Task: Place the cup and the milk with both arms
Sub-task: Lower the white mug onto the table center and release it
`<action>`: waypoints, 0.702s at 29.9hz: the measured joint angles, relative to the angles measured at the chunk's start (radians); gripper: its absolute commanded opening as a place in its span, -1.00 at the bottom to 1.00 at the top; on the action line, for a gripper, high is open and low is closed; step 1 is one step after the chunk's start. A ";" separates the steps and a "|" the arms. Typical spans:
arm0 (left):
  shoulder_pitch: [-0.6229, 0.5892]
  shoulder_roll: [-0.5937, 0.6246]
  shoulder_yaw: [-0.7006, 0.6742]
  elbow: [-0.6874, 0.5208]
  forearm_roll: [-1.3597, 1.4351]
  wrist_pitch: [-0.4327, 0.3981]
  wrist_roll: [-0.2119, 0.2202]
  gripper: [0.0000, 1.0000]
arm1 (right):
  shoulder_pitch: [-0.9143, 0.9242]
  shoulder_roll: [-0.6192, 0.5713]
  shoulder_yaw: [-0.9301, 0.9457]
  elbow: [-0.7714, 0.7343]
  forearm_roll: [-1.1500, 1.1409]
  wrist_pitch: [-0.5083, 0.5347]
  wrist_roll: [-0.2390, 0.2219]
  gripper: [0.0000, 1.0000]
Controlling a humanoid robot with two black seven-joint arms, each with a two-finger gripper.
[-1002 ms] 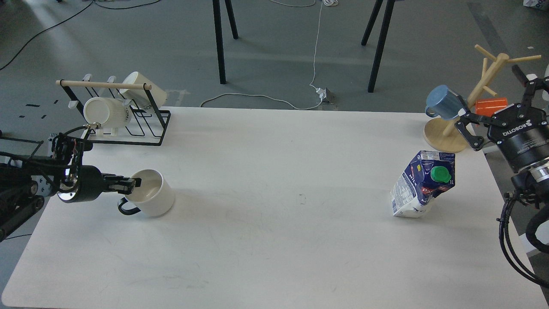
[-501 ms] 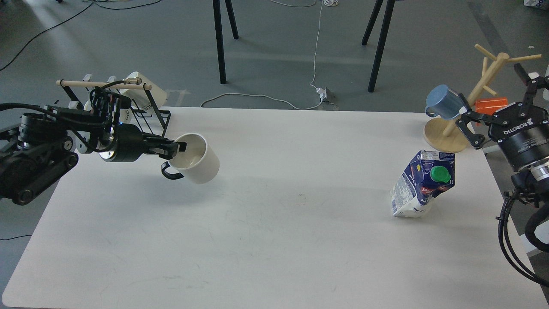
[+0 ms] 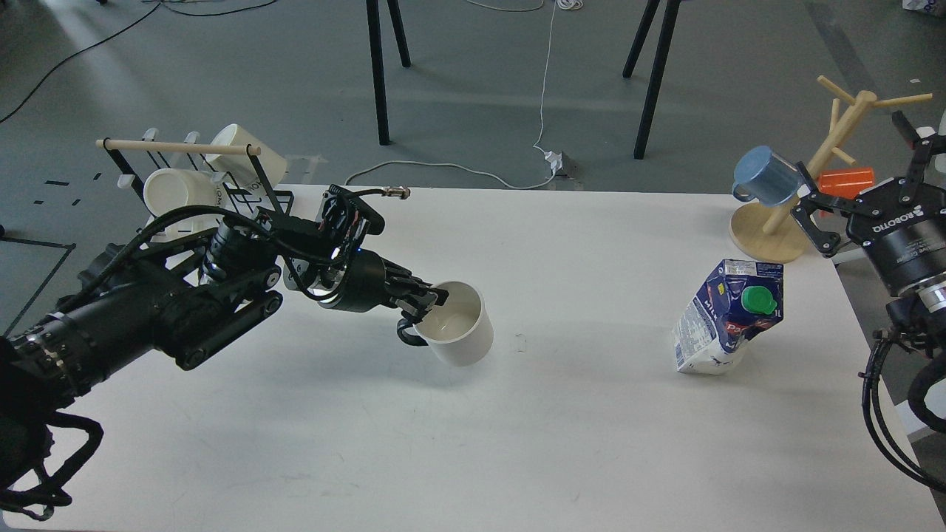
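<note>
White table (image 3: pixel 473 443) first: your left gripper (image 3: pixel 427 301), clamped on the cup (image 3: pixel 454 332) rim, holds it tilted near centre, unplaced, while your right gripper (image 3: pixel 802 196), fingers spread and empty, hangs at two o'clock beyond the untouched milk carton (image 3: pixel 728 318) at three o'clock.

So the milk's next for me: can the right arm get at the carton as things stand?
Probably yes: the right gripper is open beside the mug tree, though the tree's base lies between it and the milk carton.
</note>
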 measured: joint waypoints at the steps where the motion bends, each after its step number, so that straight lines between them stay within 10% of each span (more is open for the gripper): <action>1: 0.006 -0.008 0.000 0.002 0.000 0.000 0.000 -0.86 | 0.000 0.000 0.000 -0.001 0.000 0.000 0.000 0.98; 21: 0.091 -0.023 -0.001 0.005 0.027 0.000 0.000 -0.61 | -0.003 -0.001 -0.001 -0.001 0.000 0.000 0.000 0.98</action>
